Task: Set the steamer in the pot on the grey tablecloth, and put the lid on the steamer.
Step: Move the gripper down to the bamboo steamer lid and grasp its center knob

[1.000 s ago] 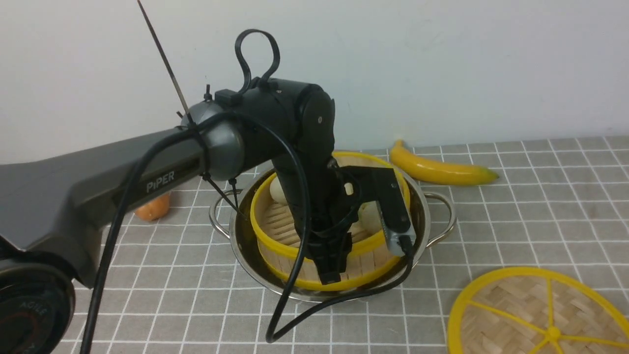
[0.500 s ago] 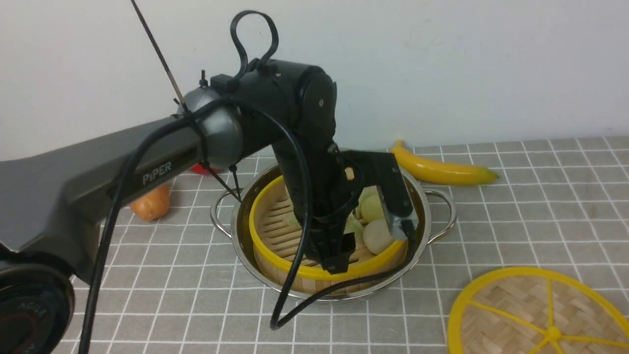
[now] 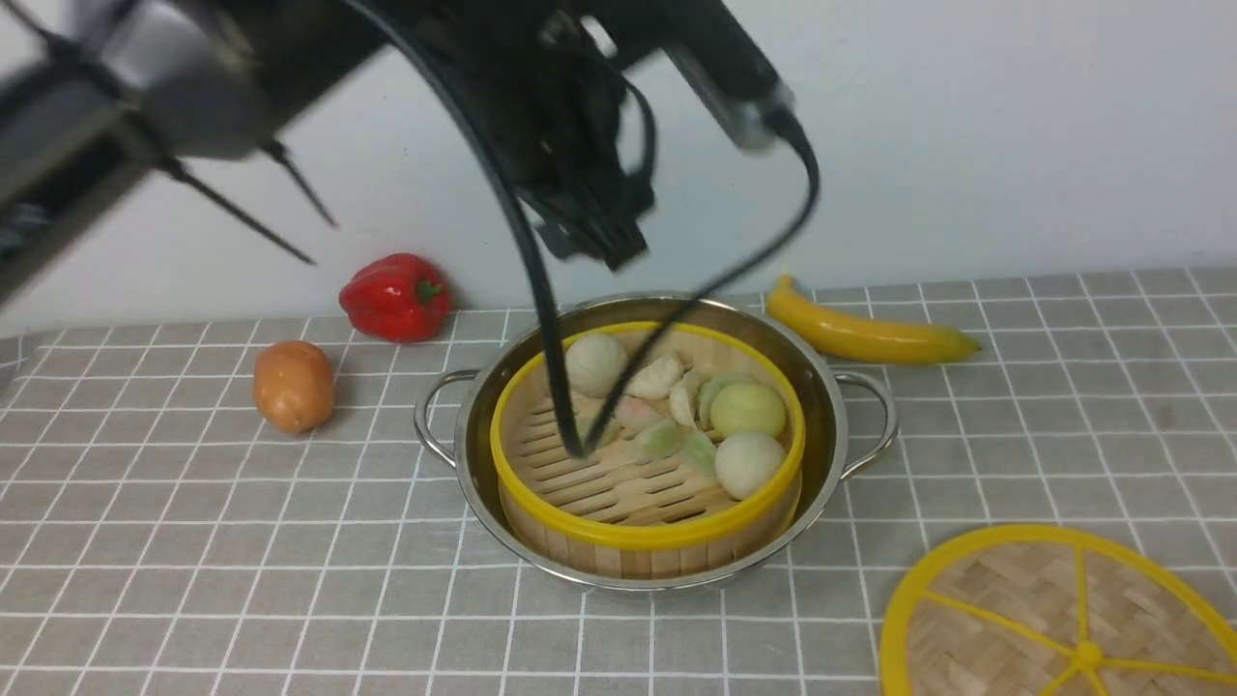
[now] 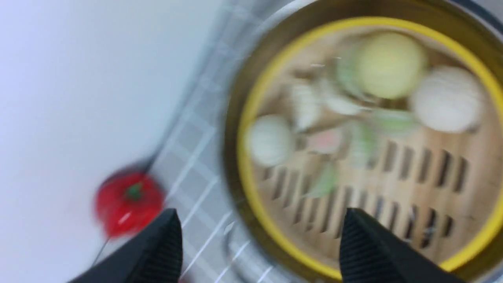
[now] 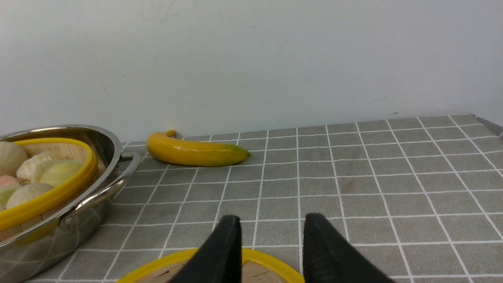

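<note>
well, the left gripper (image 3: 588, 244) is blurred, the lid (image 3: 1024, 619) cropped.

On grey tablecloth (image 3: 1063, 406): pot (image 3: 821, 416), lid (image 3: 1015, 619), banana (image 3: 870, 333), red pepper (image 3: 394, 298), potato (image 3: 293, 385).

Your left arm (image 3: 145, 87): held high, blurred. Your left tool (image 4: 259, 214): pointing down, jaws wide apart, empty. Your right tool (image 5: 272, 218): jaws parted, empty.
</note>
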Robot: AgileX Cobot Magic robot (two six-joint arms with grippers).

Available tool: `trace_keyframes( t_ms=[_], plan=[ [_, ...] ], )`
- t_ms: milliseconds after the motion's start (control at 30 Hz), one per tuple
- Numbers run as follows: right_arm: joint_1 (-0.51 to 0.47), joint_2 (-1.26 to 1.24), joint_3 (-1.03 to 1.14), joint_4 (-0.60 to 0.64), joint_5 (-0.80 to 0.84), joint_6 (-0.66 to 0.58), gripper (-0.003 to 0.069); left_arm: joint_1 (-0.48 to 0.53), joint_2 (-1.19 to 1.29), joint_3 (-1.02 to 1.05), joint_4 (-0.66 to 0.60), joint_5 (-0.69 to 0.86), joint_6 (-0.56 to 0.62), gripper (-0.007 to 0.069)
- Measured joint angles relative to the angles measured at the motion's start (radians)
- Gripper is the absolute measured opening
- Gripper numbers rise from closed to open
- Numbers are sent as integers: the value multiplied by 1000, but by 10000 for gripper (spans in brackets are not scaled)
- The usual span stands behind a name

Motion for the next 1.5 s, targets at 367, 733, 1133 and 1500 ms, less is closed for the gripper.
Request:
trace_keyframes(
  t_ms=[367,733,1133,1500],
  plan=[
    [0,0,0,0,0,0,243,3,-142,-3,85,1,-357,492],
    [0,0,0,0,0,0,243,3,-180,49,73,1,-363,492],
    [0,0,0,0,0,0,243,285,-789,924,-127,-535,-366,492],
    [0,0,0,0,0,0,243,618,-1396,1673,-196,-899,-358,492]
  ],
)
